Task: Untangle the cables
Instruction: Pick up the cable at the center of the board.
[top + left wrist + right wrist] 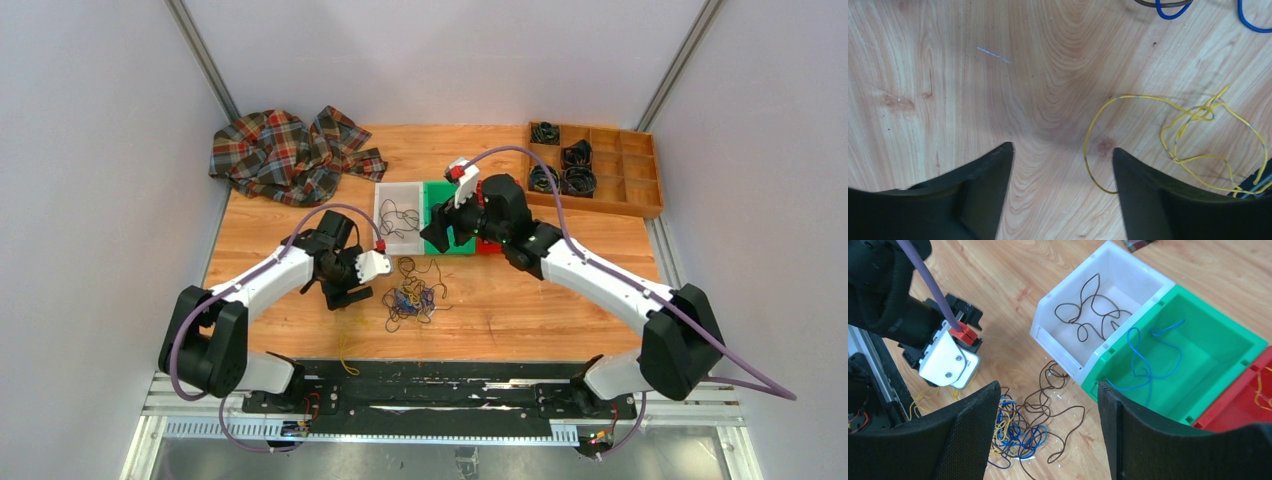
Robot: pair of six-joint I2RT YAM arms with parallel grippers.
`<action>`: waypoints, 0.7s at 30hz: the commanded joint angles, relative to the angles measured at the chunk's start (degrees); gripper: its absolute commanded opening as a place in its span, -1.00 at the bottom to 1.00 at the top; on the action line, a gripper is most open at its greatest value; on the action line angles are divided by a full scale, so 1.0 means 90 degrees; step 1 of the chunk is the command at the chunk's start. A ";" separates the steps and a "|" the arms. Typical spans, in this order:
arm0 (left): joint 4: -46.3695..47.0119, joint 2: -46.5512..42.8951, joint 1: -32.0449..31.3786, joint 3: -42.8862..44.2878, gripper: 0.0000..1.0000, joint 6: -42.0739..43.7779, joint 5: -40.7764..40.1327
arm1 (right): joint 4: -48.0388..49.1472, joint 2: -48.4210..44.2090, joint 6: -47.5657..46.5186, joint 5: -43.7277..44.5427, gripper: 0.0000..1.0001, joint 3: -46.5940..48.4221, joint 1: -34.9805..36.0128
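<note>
Yellow cable (1198, 114) just beside L claw (1062, 150) (jaws apart).

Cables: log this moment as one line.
left gripper: open, by yellow cable | right gripper: open, empty | blue cable: green bin | brown cable: white bin | tangle: on table

I'm looking across a light wooden table (520, 322), plain pale walls (440, 60) enclosing it on three sides, even light falling everywhere.
</note>
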 commanded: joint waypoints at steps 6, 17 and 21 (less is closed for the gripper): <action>-0.0541 0.0317 0.0111 0.0608 -0.74 0.0378 0.0354 | 0.1528 -0.0912 0.1933 -0.0847 0.51 -0.0947 -0.0603; -0.2052 -0.1137 0.0105 0.2695 -0.96 -0.0356 0.1794 | 0.0140 -0.0909 0.1340 -0.0653 0.65 -0.0329 -0.0126; -0.2397 -0.1399 0.0109 0.3384 -0.96 -0.0677 0.2289 | 0.0465 -0.0848 0.1174 -0.0772 0.67 -0.0367 0.0264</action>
